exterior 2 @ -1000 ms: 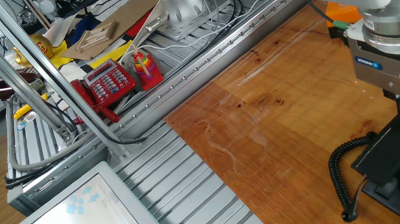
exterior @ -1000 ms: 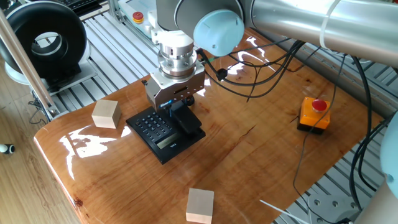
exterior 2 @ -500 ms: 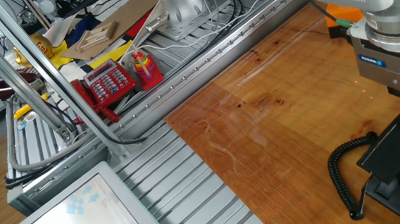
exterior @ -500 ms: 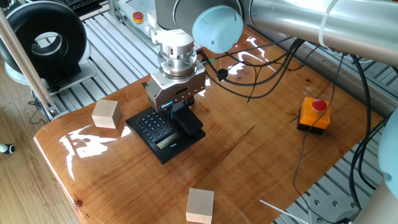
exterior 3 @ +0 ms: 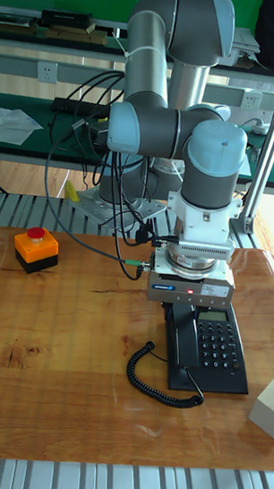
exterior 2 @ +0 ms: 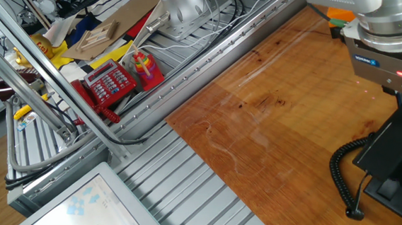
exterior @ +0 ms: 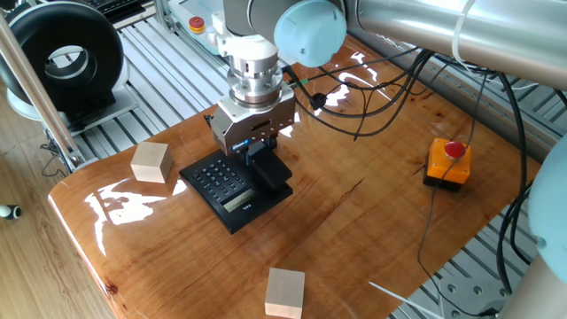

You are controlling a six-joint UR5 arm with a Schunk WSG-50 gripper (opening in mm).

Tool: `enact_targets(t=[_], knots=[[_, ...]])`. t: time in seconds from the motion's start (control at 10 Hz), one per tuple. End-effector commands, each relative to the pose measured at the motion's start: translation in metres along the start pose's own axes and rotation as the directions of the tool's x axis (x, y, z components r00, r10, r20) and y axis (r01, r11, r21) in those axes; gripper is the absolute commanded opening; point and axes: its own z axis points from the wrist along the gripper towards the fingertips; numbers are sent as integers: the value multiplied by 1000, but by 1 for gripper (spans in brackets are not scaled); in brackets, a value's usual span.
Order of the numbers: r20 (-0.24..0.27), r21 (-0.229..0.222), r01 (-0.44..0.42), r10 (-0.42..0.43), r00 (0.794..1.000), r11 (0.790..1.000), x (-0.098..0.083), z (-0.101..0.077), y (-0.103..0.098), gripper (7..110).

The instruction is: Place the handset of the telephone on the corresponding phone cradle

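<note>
Glossy wooden tabletop [exterior: 354, 221] sitting on a ribbed aluminium frame, carrying two wooden cubes [exterior: 151, 162], an orange box [exterior: 447, 163] and a black phone base [exterior: 232, 188]. Handset [exterior: 268, 170] held just above the phone cradle [exterior 3: 180, 344], coiled cord [exterior 3: 154, 379] trailing beside. Tool [exterior: 257, 152] gripping the handset; finger spread: cannot tell.

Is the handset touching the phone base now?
Not touching. In one fixed view the handset is held above the side strip of the phone base, below the gripper.
</note>
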Motion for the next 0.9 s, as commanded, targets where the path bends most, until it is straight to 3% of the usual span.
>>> enact_targets(t=[0.0,0.3,0.8], knots=[[-33,-7,-8,8,999,1000,6,-1,0,7],[-45,-17,-21,20,999,1000,9,-7,-1,7],[5,-100,-110,111,994,989,-10,-12,13,7]])
